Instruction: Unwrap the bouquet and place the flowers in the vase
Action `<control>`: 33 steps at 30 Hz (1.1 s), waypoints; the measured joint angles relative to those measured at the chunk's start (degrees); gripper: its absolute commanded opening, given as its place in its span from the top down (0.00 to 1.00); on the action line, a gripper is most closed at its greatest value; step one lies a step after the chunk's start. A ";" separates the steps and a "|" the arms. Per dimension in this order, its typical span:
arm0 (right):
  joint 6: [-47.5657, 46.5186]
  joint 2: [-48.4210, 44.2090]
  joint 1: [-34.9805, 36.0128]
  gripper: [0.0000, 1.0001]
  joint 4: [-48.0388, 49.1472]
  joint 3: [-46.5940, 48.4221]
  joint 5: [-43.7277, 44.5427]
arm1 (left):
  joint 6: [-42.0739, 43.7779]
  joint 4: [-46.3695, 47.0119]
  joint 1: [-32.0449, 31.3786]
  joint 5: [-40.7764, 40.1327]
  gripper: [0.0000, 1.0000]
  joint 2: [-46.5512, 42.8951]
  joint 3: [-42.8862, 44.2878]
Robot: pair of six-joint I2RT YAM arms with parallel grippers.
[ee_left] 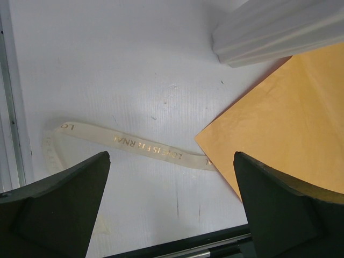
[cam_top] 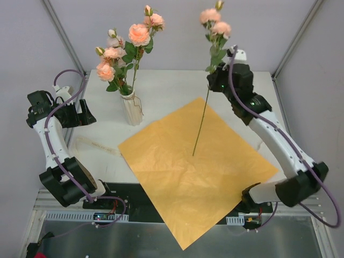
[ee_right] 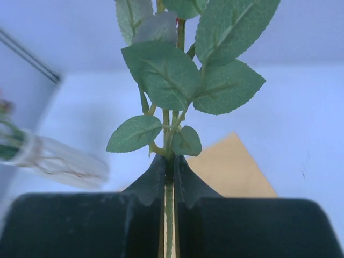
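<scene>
Top view: the right gripper (cam_top: 214, 81) pinches one rose (cam_top: 201, 122) just under its leaves. The stem hangs below the jaws over the orange paper (cam_top: 183, 183). The vase (cam_top: 132, 110), already holding flowers (cam_top: 129, 43), stands well off to its left.

Left wrist: the left gripper (ee_left: 171, 158) is spread wide and empty above the cream ribbon (ee_left: 145, 146) on the white table (ee_left: 134, 64).

Right wrist: the jaws are pressed together on the thin stem (ee_right: 169, 215). Judged light, top-heavy and bendy; the hold beneath the leaves suits it. The vase mouth looks crowded.
</scene>
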 measured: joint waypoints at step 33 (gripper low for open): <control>-15.50 25.77 20.72 0.99 56.17 31.91 -25.00 | -5.86 -1.03 0.00 6.32 0.01 -2.32 0.22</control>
